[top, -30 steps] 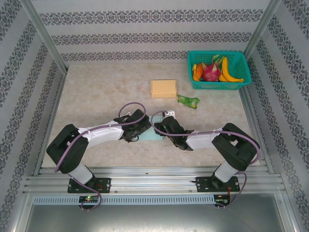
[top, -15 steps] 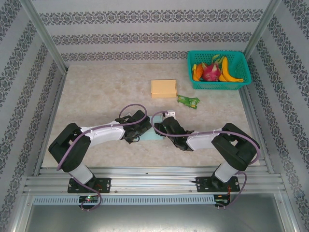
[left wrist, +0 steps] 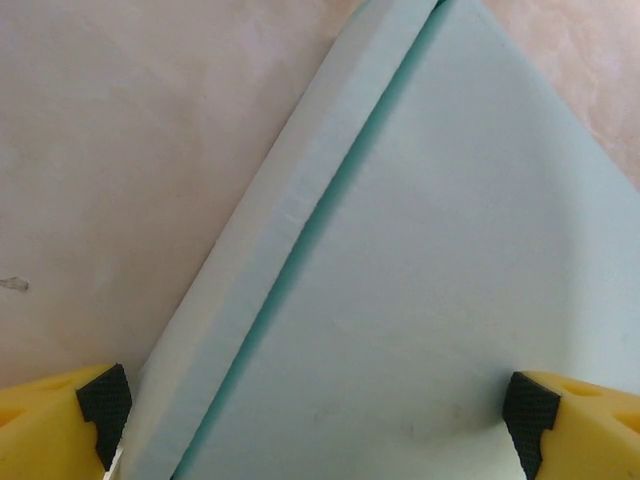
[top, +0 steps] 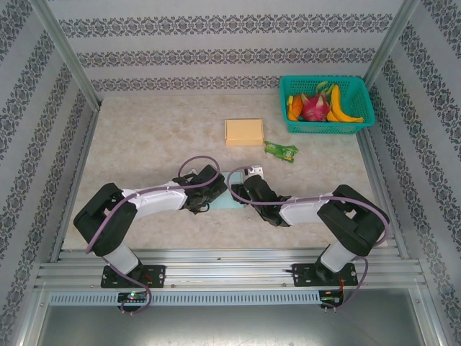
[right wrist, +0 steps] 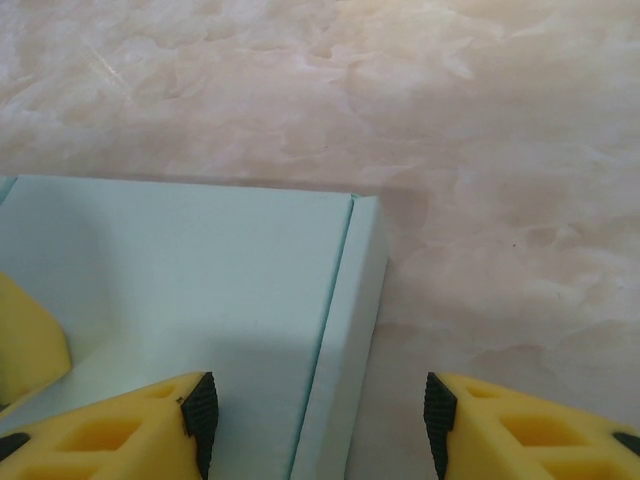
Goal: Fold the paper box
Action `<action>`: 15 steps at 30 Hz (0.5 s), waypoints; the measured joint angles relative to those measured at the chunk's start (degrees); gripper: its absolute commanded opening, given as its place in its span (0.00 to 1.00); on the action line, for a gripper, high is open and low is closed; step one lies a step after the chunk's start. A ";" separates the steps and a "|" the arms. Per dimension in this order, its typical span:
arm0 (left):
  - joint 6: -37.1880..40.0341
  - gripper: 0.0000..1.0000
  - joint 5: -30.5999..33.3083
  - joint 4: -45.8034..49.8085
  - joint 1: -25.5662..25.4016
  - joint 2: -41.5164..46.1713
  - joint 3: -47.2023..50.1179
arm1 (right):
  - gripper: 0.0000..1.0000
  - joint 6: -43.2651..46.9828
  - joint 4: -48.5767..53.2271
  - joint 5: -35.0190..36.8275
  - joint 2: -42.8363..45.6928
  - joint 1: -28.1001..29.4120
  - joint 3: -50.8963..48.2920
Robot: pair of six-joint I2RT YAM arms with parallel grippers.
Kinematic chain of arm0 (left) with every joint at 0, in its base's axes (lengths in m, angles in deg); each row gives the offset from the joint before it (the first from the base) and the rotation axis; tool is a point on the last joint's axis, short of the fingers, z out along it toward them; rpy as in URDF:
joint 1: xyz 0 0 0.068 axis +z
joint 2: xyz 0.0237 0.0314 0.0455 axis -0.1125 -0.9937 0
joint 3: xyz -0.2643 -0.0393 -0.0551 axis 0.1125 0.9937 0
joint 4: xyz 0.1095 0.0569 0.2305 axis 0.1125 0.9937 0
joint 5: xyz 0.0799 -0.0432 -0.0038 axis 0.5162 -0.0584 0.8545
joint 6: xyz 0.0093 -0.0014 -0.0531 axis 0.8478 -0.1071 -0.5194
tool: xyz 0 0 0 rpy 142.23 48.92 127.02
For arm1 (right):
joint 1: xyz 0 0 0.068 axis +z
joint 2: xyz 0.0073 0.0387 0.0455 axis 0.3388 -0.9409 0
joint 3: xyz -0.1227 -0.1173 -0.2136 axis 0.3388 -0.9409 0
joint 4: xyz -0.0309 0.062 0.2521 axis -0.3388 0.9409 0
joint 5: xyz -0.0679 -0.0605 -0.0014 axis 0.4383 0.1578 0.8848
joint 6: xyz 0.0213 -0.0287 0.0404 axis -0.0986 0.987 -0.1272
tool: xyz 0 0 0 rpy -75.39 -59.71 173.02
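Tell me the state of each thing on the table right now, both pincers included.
paper box: on the table, already folded up into a box, side walls raised, lid down.
left pincer: open wide, above the paper box.
right pincer: open, astride one side wall, not gripping.
basket: upright, holding fruit.
tan box: closed, lying flat.
packet: lying flat, apart from the tan box.

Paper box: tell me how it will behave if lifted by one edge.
Probably light and fairly stiff: the paper box is folded up with side walls, likely to hold its shape. Its side wall sits along a crease, so it may bend a little there. On the smooth table it may slide when pushed.
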 measured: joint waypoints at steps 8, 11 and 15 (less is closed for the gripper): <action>0.00 0.98 1.14 -0.76 -0.33 0.04 0.44 | 0.58 0.04 4.28 -0.57 4.39 0.42 -0.24; 0.02 0.97 1.25 -1.07 -0.37 0.15 0.70 | 0.58 0.17 5.27 -0.48 5.79 0.92 -0.42; 0.02 0.97 1.25 -1.68 -0.37 0.24 1.05 | 0.56 0.22 6.84 -0.15 7.76 2.19 -0.92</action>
